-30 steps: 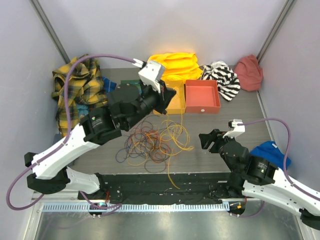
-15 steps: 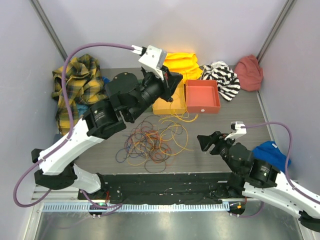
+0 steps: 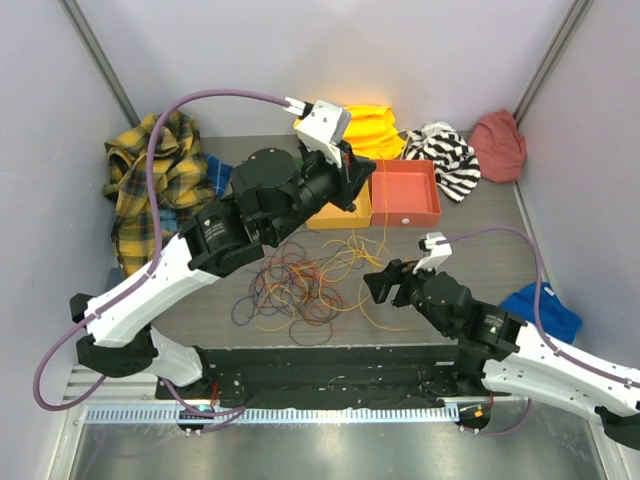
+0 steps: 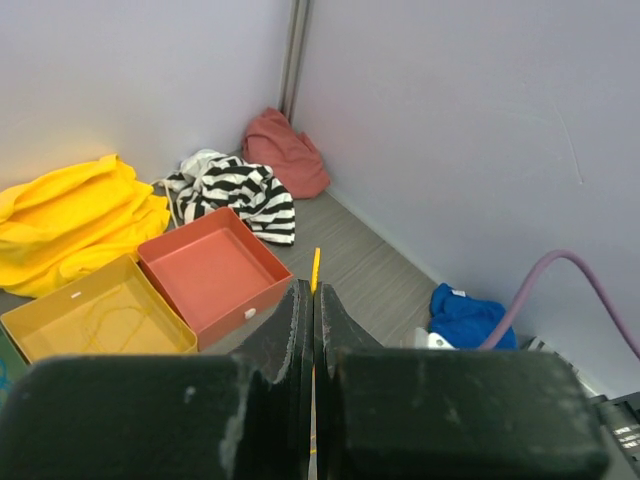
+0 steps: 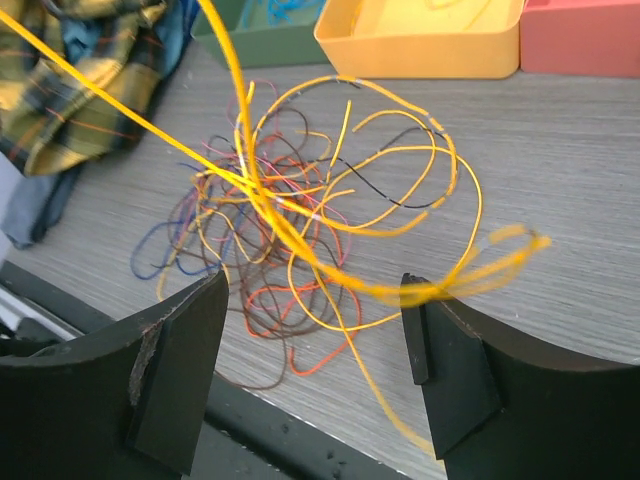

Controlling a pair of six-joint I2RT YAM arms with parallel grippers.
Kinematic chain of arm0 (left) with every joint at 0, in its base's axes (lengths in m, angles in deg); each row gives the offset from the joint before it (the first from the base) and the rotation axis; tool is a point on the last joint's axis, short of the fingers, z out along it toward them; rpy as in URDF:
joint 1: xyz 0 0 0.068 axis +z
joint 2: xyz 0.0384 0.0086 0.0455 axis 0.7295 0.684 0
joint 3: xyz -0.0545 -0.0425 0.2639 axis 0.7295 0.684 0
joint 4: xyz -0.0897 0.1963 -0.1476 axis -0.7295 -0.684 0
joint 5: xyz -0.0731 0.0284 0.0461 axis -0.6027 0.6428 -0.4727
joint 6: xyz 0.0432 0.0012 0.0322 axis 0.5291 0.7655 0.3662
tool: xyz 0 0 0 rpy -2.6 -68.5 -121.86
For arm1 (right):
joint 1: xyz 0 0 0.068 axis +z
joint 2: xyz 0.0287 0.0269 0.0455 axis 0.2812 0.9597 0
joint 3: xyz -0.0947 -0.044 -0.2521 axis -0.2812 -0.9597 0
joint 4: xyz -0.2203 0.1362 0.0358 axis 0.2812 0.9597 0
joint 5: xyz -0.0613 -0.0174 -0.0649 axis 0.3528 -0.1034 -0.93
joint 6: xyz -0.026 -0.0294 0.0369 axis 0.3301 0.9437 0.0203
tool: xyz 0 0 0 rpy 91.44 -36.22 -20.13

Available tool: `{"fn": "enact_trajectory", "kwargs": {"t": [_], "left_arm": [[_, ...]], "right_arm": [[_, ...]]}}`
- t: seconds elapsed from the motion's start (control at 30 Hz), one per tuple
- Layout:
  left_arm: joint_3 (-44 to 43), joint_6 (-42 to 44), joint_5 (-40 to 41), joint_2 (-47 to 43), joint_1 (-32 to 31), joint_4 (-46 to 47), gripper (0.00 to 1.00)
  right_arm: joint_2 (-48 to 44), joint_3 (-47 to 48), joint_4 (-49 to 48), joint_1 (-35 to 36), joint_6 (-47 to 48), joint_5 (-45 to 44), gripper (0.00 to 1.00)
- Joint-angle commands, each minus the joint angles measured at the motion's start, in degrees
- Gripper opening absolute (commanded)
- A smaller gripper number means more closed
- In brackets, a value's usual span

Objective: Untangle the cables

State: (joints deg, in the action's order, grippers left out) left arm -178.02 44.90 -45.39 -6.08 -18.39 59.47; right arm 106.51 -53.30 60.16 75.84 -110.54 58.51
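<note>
Reading from the left edge of the table (image 3: 480, 235): heaped in the far-left corner, a yellow-and-black plaid shirt (image 3: 150, 175), with a blue garment (image 3: 217, 170) tucked against its right side. Next along the far edge, a green tray (image 5: 270, 45), largely hidden behind the left arm in the top view.

Spread on the bare wood-grain surface near the middle of the near edge, the cables (image 3: 300, 285): a loose tangle of yellow-orange, red, blue-purple and dark loops, mostly lying flat, with a few yellow lengths rising out of it toward the far side.

Poised high over a yellow tray (image 3: 335, 218) just beyond the tangle, the left gripper (image 3: 358, 192), jaws pressed together on a yellow strand (image 4: 315, 268), a short tip of it poking out past the fingertips in the left wrist view.

Low over the table just right of the tangle, the right gripper (image 3: 380, 283), jaws spread wide, with a blurred yellow loop crossing the gap between the fingers (image 5: 180, 380) in the right wrist view; contact with either finger impossible to tell.

Behind the yellow tray, at the far edge, a bunched yellow cloth (image 3: 365, 125). Just beside the yellow tray on its right, a red-orange tray (image 3: 420, 218), bearing a small pale mark on its near wall, too small to read. Further right, a black-and-white striped cloth (image 3: 445, 155), then a dusty-red cloth (image 3: 498, 145) in the far-right corner. At the right edge, beside the right arm, a blue cloth (image 3: 545, 305).
</note>
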Motion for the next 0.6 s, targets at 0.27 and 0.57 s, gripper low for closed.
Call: {"fn": "enact_trajectory", "kwargs": {"t": [0.27,0.57], "left_arm": [[-3.2,-2.5,-3.4,-0.5,0.0,0.5,0.00],[-2.7,-3.0,-3.6,-1.0,0.0,0.3,0.00]], "right_arm": [[6.4,-3.1,-13.4,0.1,2.9,-4.1,0.76],[10.1,-6.4,-22.2,0.0,1.6,-9.1,0.25]]}}
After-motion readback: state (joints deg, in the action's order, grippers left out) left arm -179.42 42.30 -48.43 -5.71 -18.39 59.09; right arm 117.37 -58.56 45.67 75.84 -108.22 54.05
